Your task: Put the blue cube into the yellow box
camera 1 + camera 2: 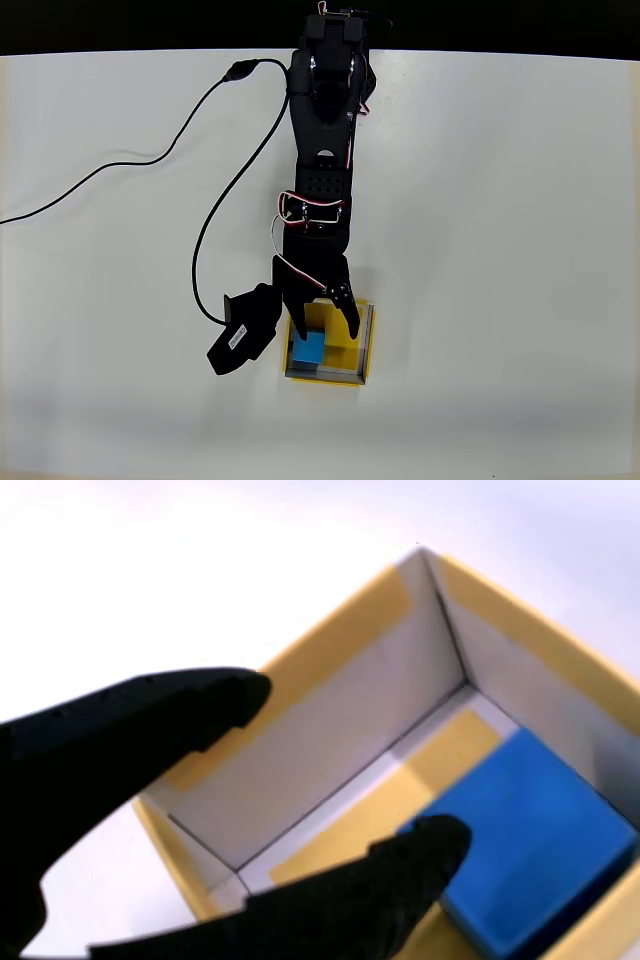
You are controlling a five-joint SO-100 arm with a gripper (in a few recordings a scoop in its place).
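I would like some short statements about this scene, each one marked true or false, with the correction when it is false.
1. The blue cube lies inside the yellow box. True.
2. The claw is shut on the cube. False: its jaws are apart and the cube sits free on the floor of the box.
3. In the overhead view the cube sits in the left half of the box. True.
4. The box stands on a dark wooden table. False: the table is white.
5. A black cable lies on the table. True.
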